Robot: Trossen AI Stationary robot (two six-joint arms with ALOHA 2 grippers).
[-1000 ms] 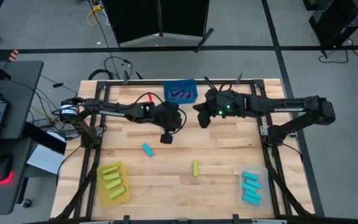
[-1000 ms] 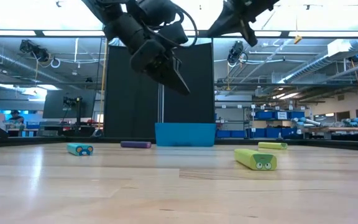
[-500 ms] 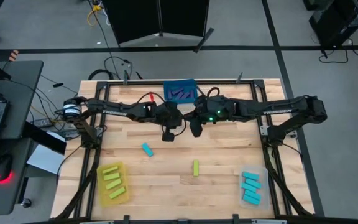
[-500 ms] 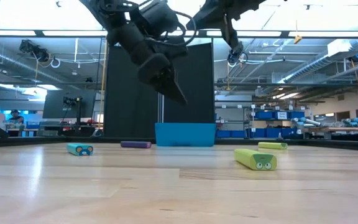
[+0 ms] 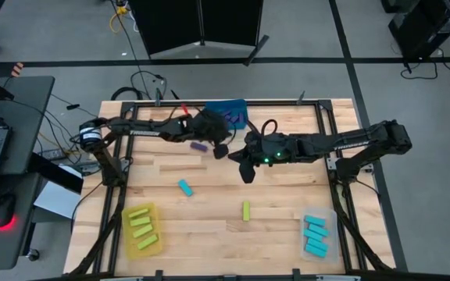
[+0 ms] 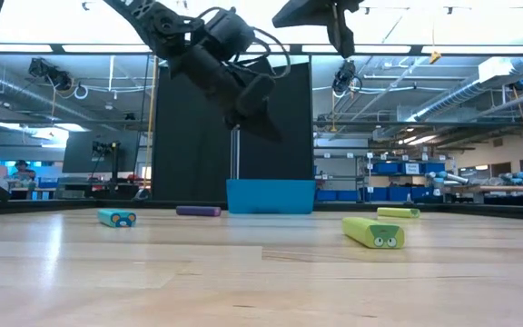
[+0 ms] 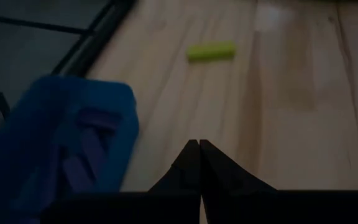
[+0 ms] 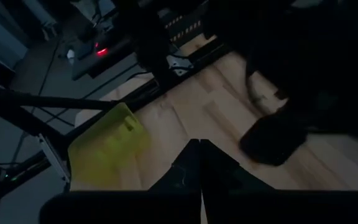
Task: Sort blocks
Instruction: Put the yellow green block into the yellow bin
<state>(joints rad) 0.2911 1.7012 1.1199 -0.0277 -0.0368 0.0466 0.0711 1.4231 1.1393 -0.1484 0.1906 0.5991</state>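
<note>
While most of the small oblong blocks already lay sorted, four were loose on the pale wooden surface (image 5: 287,226): a purple bar (image 5: 198,146) near the blue rectangular bin (image 5: 226,113), a cyan bar (image 5: 185,187) and a lime-green bar (image 5: 246,211) toward the middle, and another lime-green bar under the right arm. The yellow bin (image 5: 142,230) held lime bars and the clear bin (image 5: 316,235) cyan ones.

The left gripper (image 5: 219,151) hung just beside the blue bin, its fingers pressed together and empty; the right gripper (image 5: 246,173) hovered over the middle, fingers likewise pressed together and holding nothing. The step looked like a move between picks. The next pick would call for spreading the fingers and descending over a loose bar, probably the purple one nearest the left gripper.

Only the high view showed all three bins. The low view showed both grippers well clear of the surface.
</note>
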